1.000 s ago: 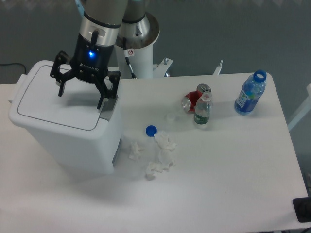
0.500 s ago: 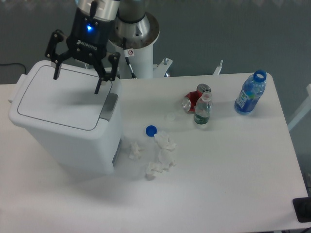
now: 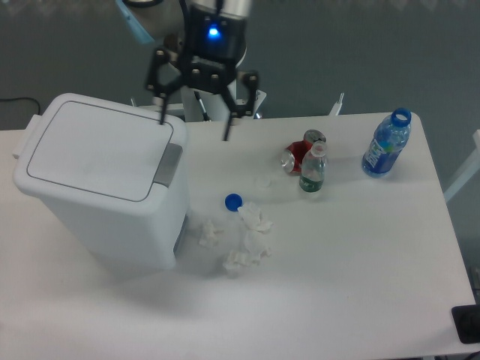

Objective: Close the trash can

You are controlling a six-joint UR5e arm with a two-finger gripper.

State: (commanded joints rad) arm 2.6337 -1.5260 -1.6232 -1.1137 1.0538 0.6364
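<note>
Above the table's rear edge, the gripper (image 3: 193, 126) hangs spread wide, holding nothing. The trash can (image 3: 101, 187) lid looks flat, seemingly shut; an unlatched lid might spring up.

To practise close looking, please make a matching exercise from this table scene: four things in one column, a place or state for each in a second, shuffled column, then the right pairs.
Things
1. trash can
2. gripper
3. loose blue cap
4. large blue bottle

Places or states
A. upright with its cap on, near the table's far right corner
B. open, in the air, holding nothing
C. lid down flat, at the table's left end
D. lying beside crumpled tissues

Pairs: 1-C, 2-B, 3-D, 4-A
</note>
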